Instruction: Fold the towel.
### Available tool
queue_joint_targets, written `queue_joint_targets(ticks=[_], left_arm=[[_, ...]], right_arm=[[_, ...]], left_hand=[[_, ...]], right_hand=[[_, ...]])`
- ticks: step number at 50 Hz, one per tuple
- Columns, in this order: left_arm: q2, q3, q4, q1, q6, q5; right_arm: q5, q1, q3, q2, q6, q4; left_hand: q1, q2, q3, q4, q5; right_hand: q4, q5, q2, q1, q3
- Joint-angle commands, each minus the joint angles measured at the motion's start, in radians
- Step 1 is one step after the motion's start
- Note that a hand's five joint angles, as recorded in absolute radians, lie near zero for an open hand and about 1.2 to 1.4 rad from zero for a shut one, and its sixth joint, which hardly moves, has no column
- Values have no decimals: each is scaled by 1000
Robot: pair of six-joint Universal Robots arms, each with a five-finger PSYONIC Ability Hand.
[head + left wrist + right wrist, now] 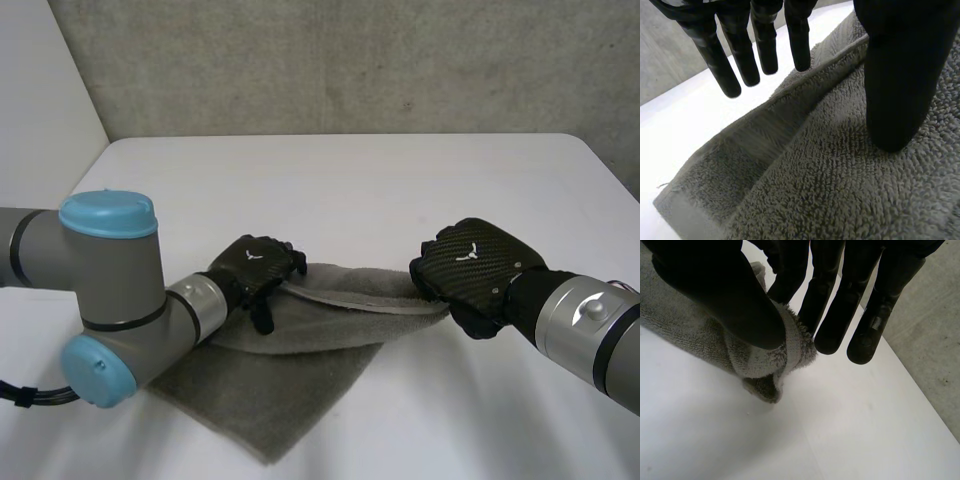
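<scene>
Folding is part-way done: your grey terry towel (300, 385) lies on the white table (400, 190) between the two arms, with its near part flat and a second layer doubled over it along the far side. Your right hand (470, 262) grips that layer's corner. Its thumb (730, 295) pinches the hem against a finger, and the corner is raised well off the table. Your left hand (255, 268) sits at the other end of the same edge. Its fingers (755, 55) hang straight beyond the hem, clear of the cloth, and only its thumb (895, 100) rests on the pile, so it holds nothing. I judge the step in hand to be drawing the lifted edge over the flat part. The next move calls for a firm pinch on the left before both hands travel together, or the fold will likely skew.
</scene>
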Motion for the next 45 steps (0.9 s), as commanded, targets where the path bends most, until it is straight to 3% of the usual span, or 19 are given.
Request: queue_joint_targets(ticks=[1,18,23,45], left_arm=[[-7,31,27,-1,-4,-3],[-75,105,67,3,2,-3],[-104,144,67,6,0,-5],[-159,163,64,10,5,-34]], right_arm=[[1,3,9,2,-3,-2],[1,3,18,14,-3,-15],[1,3,27,16,-6,-28],[7,-17,18,65,-1,-56]], left_hand=[[143,143,143,143,143],[160,161,161,160,160],[328,328,328,327,328],[334,334,334,333,334]], right_hand=[[179,186,183,5,183],[179,186,183,5,183],[179,186,183,5,183],[179,186,183,5,183]])
